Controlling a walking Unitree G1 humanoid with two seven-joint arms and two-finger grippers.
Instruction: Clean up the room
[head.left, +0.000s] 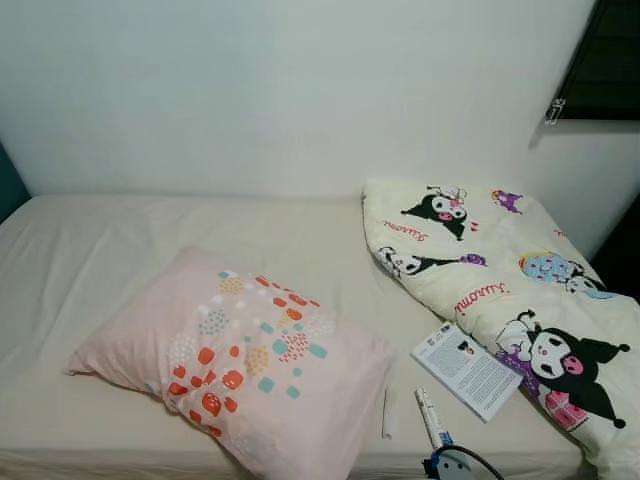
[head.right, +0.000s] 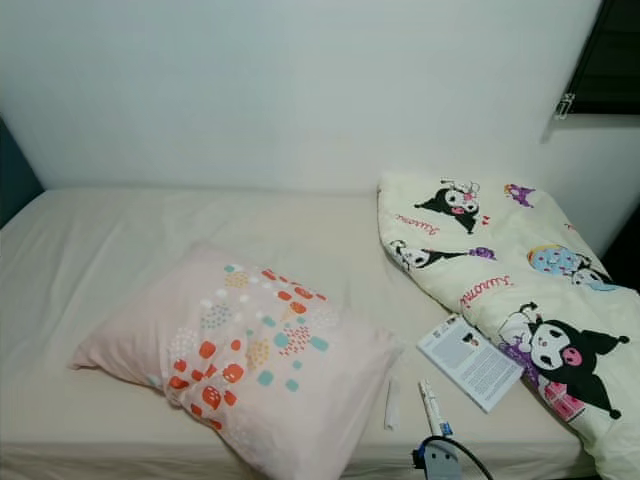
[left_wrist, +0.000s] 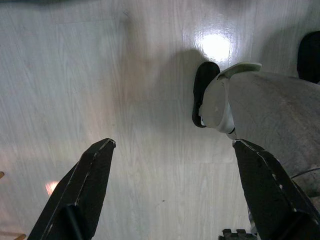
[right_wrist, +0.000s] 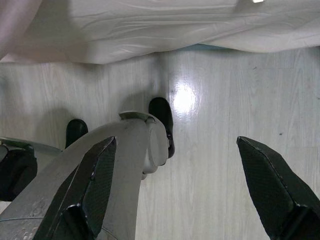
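Pink pillow (head.left: 240, 365) 1 | quilt (head.left: 510, 290) 1 | booklet (head.left: 466, 369) 1 | tubes (head.left: 432, 417) 2

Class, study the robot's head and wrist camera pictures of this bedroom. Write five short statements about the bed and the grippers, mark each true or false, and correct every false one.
1. The pillow lies on the left half of the bed. True.
2. The cartoon-print quilt is spread flat over the whole bed. False: it is bunched along the right side.
3. A booklet lies beside the quilt near the bed's front edge. True.
4. The left gripper is shut on the white tube. False: its fingers are open, over bare wooden floor.
5. The right gripper holds the pillow. False: it hangs open above the floor, beside the robot's leg.
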